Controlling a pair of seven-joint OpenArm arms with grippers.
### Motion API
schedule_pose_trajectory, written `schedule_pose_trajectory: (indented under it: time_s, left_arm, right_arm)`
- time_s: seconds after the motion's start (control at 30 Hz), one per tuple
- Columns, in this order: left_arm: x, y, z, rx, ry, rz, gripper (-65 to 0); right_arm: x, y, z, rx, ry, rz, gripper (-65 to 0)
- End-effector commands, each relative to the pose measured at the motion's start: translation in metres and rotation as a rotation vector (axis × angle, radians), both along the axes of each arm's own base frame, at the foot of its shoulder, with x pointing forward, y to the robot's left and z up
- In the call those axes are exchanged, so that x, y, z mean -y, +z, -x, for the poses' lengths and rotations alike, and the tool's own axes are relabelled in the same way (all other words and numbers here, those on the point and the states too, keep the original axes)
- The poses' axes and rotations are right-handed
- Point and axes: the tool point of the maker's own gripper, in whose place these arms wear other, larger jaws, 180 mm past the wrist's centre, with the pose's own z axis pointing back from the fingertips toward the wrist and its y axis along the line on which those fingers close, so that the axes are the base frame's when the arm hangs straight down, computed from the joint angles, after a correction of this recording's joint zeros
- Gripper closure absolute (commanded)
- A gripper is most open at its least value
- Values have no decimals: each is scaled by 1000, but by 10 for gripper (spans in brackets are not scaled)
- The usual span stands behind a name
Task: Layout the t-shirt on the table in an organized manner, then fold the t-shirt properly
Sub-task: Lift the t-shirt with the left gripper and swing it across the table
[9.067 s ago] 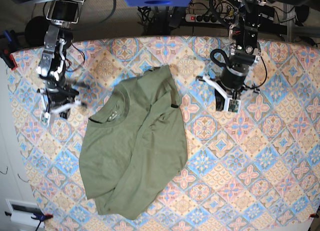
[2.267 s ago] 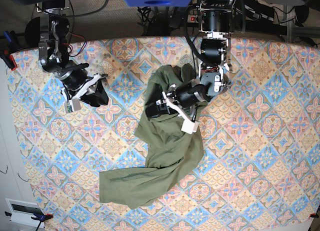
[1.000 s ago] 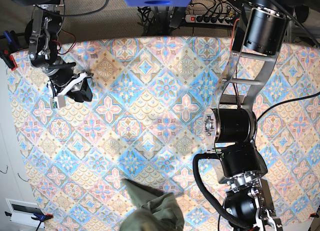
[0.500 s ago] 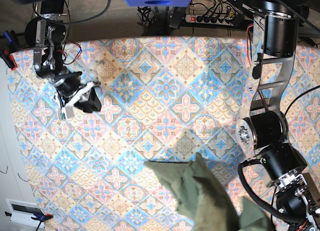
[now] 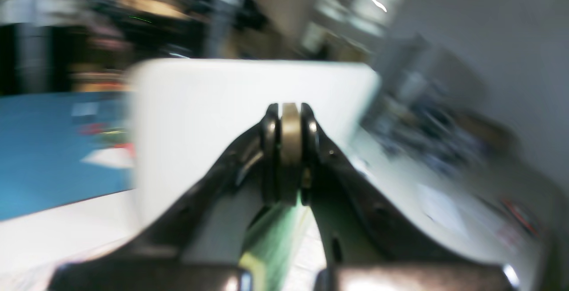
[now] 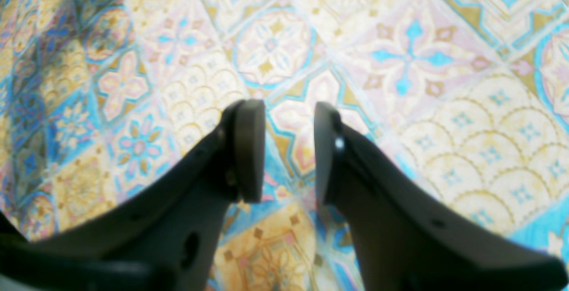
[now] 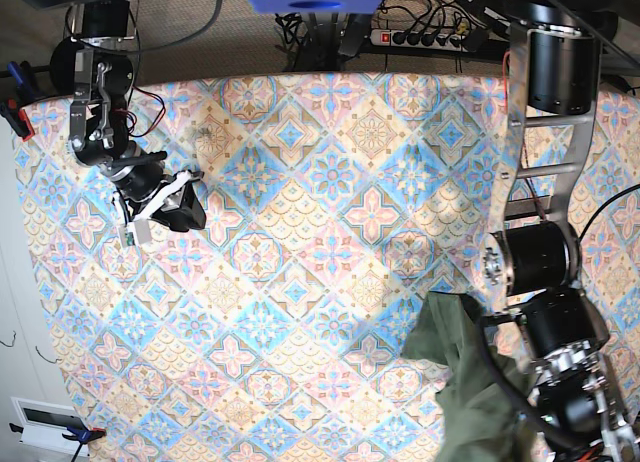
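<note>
Base view, from left to right: the right gripper hangs low over the large table with blue, pink and cream tile-patterned cloth, its jaws parted and holding nothing. The left gripper, on a long arm stretched toward the near right corner, is closed on the one olive-green cotton t-shirt, bunched and lifted there.

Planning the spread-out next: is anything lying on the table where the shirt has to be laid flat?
Nothing visible does. The table shows only its patterned cloth across the middle. The shirt hangs bunched from the left hand at the near right, and the right hand hovers open at the far left.
</note>
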Motion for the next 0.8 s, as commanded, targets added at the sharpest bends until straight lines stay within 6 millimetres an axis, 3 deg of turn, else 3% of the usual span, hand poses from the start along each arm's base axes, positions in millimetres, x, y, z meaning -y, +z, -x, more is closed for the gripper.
schedule_pose_trajectory:
  time_s: [0.0, 0.2, 0.33, 0.5, 0.67, 0.77]
  left_arm:
    - [10, 33, 15, 81, -39, 32, 0]
    - [60, 33, 28, 66, -169, 61, 0]
    - [71, 33, 35, 52, -221, 69, 0]
    - [50, 36, 31, 42, -205, 128, 0]
    - [12, 13, 6, -90, -227, 242, 0]
    - [0, 0, -7, -162, -256, 314, 0]
  right_arm:
    - [4, 15, -8, 53, -3, -4, -180]
    - [9, 7, -7, 34, -21, -7, -180]
    - [19, 10, -9, 42, -46, -2, -180]
    - [36, 15, -12, 57, -95, 5, -180]
    - [41, 11, -14, 47, -108, 2, -180]
    - [40, 27, -33, 93, -106, -2, -180]
